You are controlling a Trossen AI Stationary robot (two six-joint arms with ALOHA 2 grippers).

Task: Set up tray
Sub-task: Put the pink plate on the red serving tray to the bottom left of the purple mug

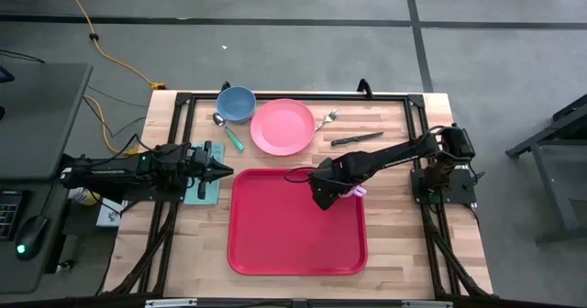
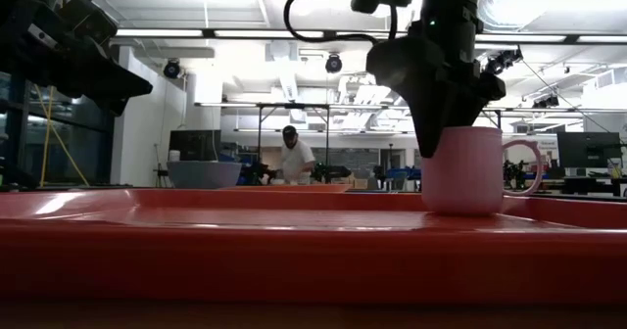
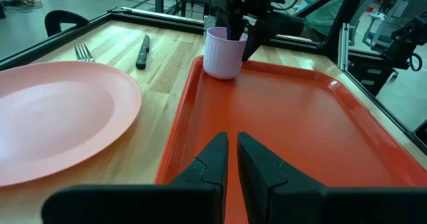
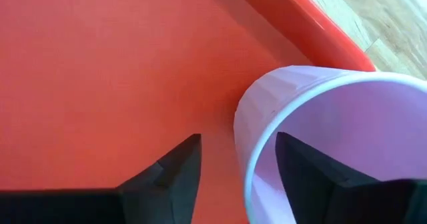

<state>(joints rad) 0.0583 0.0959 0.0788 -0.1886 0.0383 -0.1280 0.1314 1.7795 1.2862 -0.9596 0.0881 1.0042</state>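
- One dish so far stands on the large red plastic rectangular tray (image 1: 293, 239), which lies at the middle of the wooden bench (image 1: 394, 125), its long axis running left to right between the two arms.
- On the tray's far right corner stands a pale pink plastic mug with a handle (image 3: 222, 52), upright, base on the red floor just inside the rim.
- At that mug, the right gripper (image 4: 237, 161) comes down from above with its fingers parted astride the wall, one inside and one outside. No contact shows, so I judge it released or about to release.
- To the tray's left, the left gripper (image 3: 232, 159) waits over a green mat, fingers nearly together and holding nothing, pointed across the tray toward the mug.
- Beyond the tray's far edge lies a round pink plastic plate (image 1: 282, 126), clear of the rim.
- Left of the plate sit a blue bowl (image 1: 236, 104) and a green-handled spoon (image 1: 227, 130); right of it lie a metal fork (image 1: 326, 119) and a black-handled knife (image 1: 357, 139).
- For the coming move, these dishes lie straight beyond the tray. The right arm is nearer the fork and knife, the left nearer the bowl and spoon.
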